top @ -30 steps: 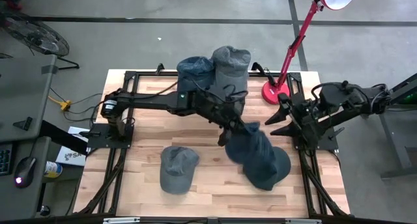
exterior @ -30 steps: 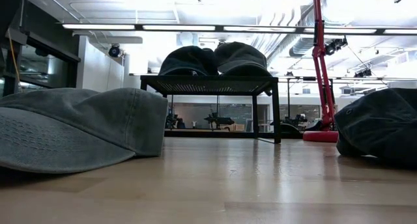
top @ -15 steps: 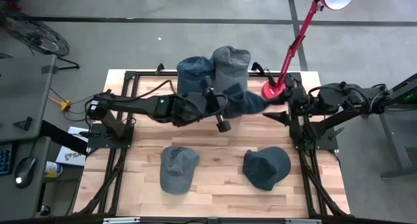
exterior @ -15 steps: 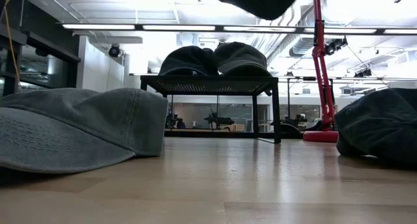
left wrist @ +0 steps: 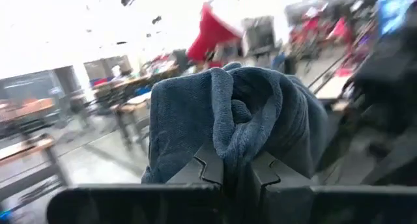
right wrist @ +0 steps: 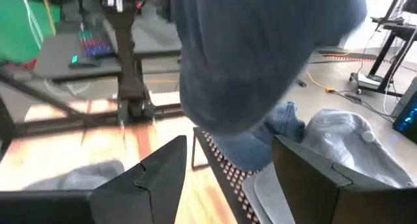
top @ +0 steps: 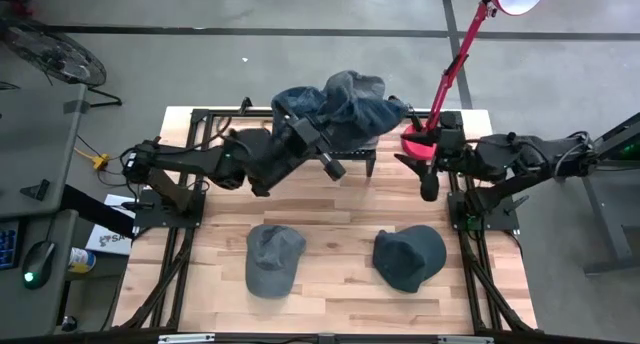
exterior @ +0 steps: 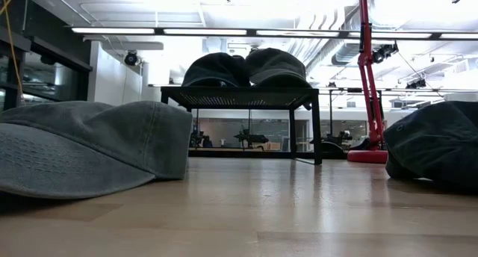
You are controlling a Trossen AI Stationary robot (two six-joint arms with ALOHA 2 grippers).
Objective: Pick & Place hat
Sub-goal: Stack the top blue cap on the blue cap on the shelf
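Observation:
My left gripper (top: 318, 136) is shut on a blue hat (top: 362, 114) and holds it above the black rack (exterior: 246, 97) at the table's far edge. In the left wrist view the blue hat (left wrist: 228, 113) bunches up beyond the fingers. Two hats sit on top of the rack, a dark one (exterior: 216, 69) and a grey one (exterior: 275, 66). A grey hat (top: 273, 259) and a dark blue-grey hat (top: 408, 256) lie on the table. My right gripper (top: 428, 179) waits open near the right edge, and the blue hat (right wrist: 260, 61) shows in its wrist view. The low view does not show the held hat. My left gripper pinches a bunched fold of the blue hat's cloth (left wrist: 238, 154) between its two fingers. How many layers it has, I cannot tell. The hat is lifted clear of the table and stretches out over the rack's hats. Whether it touches them does not show.
A red lamp stands with its base (top: 416, 142) at the far right corner, its stem (top: 455, 59) slanting up and away. Bare wood lies between the rack and the two hats near the front edge. The right arm (top: 520, 154) reaches in from the right.
My left gripper has lifted the blue hat from beside the dark blue-grey hat on the table's right. It has carried the hat up and toward the far edge, over the rack, staying shut. The hat passed through the top of the low view. The dark blue-grey hat stayed in place.

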